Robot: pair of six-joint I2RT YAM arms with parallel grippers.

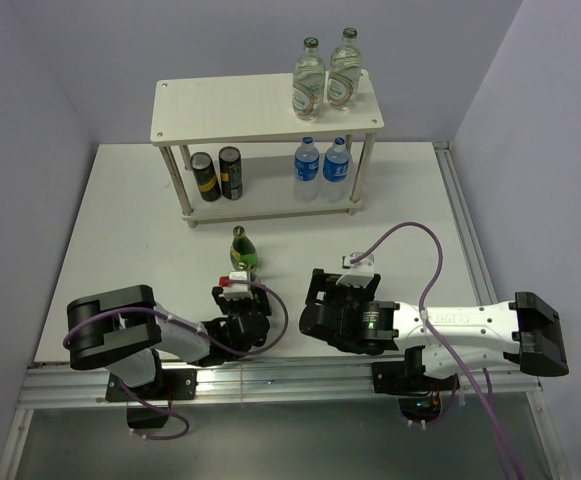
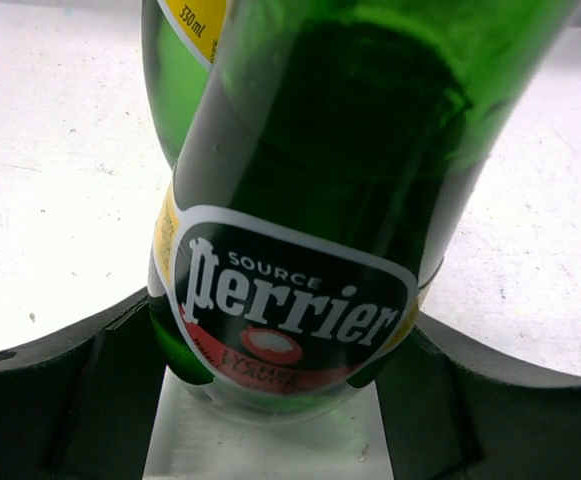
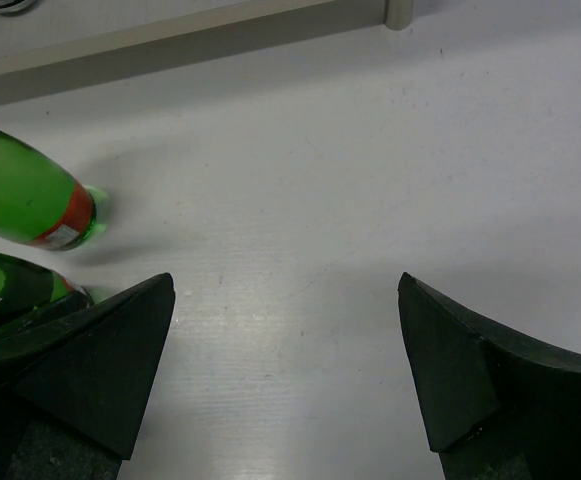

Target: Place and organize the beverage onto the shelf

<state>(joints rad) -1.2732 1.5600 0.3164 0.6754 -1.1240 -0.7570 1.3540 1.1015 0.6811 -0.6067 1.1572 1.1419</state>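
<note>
A green Perrier bottle stands on the table in front of the shelf. In the left wrist view the bottle fills the space between my black fingers, which press on its lower sides. My left gripper is shut on it. More green glass with a yellow label shows right behind it. My right gripper hangs well above bare table to the right, open and holding nothing. Green bottle glass shows at the left edge of the right wrist view.
The shelf's top board holds two clear glass bottles at its right end. On the lower board stand two dark cans on the left and two blue-labelled water bottles on the right.
</note>
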